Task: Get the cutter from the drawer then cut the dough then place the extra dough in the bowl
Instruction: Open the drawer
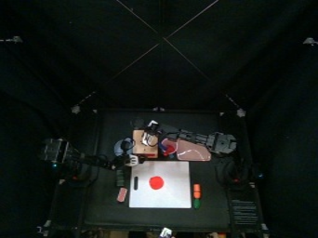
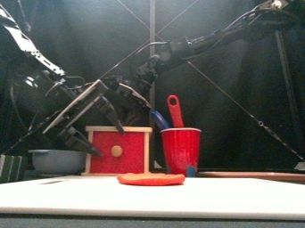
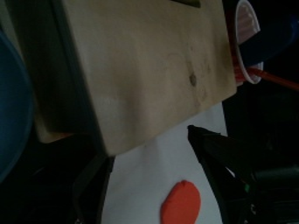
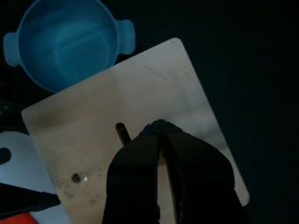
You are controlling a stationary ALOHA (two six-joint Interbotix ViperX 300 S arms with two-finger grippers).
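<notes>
Low at the middle of the front view, the red dough disc [image 2: 152,179] lies flat on the white cutting board [image 2: 238,198], which rests on the black counter [image 1: 99,216]. Behind it, left of centre, stands the pale wooden box [image 2: 119,150], its red drawer front [image 2: 118,151] flush with the frame. The blue-grey bowl [image 2: 56,161] sits just beside the box toward the lower left of the frame. The red cup [image 2: 181,151] stands close on the box's other side, holding a red toy knife [image 2: 176,109] and a blue toy knife [image 2: 159,120]. The left pincer [image 3: 146,150] hangs in front of the box with its jaws spread wide and nothing between them. The right pincer [image 4: 160,131] hovers over the box's top with its jaws pressed almost together, also holding nothing. In the top view, small orange and green toy foods [image 1: 196,191] lie at the board's right edge.
</notes>
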